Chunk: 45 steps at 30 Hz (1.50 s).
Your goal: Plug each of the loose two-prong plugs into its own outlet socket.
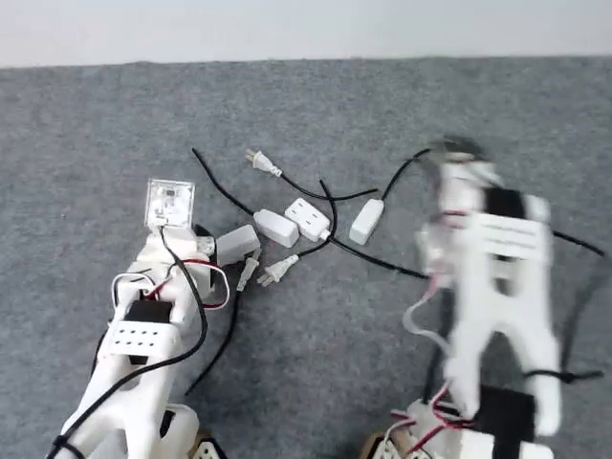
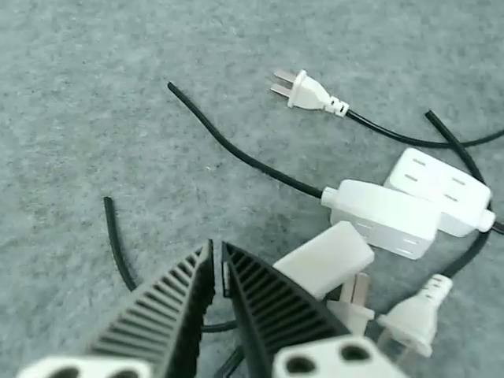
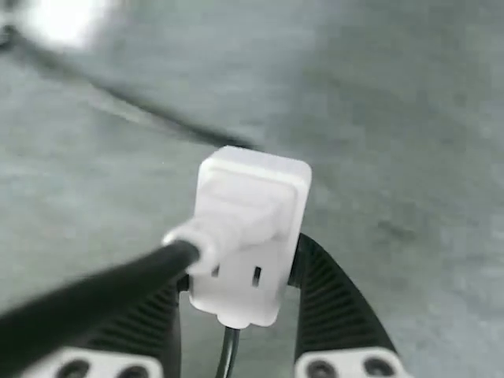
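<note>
My right gripper (image 3: pixel 236 315) is shut on a white outlet socket (image 3: pixel 250 236) that has a white two-prong plug (image 3: pixel 228 224) on a black cord pushed into its face. In the high view that arm stands blurred at the right, gripper (image 1: pixel 459 161) raised at the far end. My left gripper (image 2: pixel 217 253) is shut on nothing, low over the carpet right beside another white socket (image 2: pixel 324 258) (image 1: pixel 237 244). Two loose plugs (image 2: pixel 416 315) (image 1: pixel 277 271) lie just past it. Two more sockets (image 1: pixel 276 228) (image 1: pixel 308 218) lie side by side in the middle, and a third plug (image 1: pixel 256 160) (image 2: pixel 307 90) lies farther back.
Another white socket (image 1: pixel 366 221) lies right of centre on a black cord. Black cords (image 1: pixel 335 244) cross and loop over the grey carpet between the arms. A short loose cord end (image 2: pixel 118 236) lies by the left fingers. Open carpet stretches along the back and far left.
</note>
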Each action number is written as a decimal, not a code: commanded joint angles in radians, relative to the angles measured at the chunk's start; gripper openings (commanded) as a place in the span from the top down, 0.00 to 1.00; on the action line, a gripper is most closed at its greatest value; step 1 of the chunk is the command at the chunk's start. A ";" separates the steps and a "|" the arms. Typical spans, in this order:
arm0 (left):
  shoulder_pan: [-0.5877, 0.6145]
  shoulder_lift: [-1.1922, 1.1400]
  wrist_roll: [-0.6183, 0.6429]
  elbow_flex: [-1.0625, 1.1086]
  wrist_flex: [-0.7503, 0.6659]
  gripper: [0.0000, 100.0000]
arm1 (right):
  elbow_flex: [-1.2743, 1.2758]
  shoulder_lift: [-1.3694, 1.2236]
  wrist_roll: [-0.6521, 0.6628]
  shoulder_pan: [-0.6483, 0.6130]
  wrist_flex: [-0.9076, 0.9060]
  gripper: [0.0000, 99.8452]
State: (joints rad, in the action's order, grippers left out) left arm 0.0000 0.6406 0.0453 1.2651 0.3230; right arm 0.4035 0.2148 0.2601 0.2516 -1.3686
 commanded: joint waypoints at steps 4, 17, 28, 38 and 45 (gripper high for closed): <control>-0.011 0.017 0.058 -0.048 0.075 0.86 | 0.068 -0.079 0.178 0.438 0.252 0.99; 0.023 -0.216 0.072 -0.206 0.081 0.84 | -0.204 -0.473 0.230 0.536 0.196 0.75; 0.014 -0.483 -0.224 -0.420 -0.035 0.98 | -0.311 -0.338 0.092 0.489 0.005 0.94; -0.072 -0.588 -0.457 -0.545 0.284 0.99 | -0.203 -0.328 0.069 0.429 -0.002 0.99; -0.135 -0.493 -0.657 -0.450 0.393 0.99 | -0.157 -0.320 0.011 0.369 0.053 0.99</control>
State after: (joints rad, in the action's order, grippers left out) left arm -0.1074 0.0637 -0.5317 0.7956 0.6498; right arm 0.2532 -0.1718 0.2984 0.6414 -1.3349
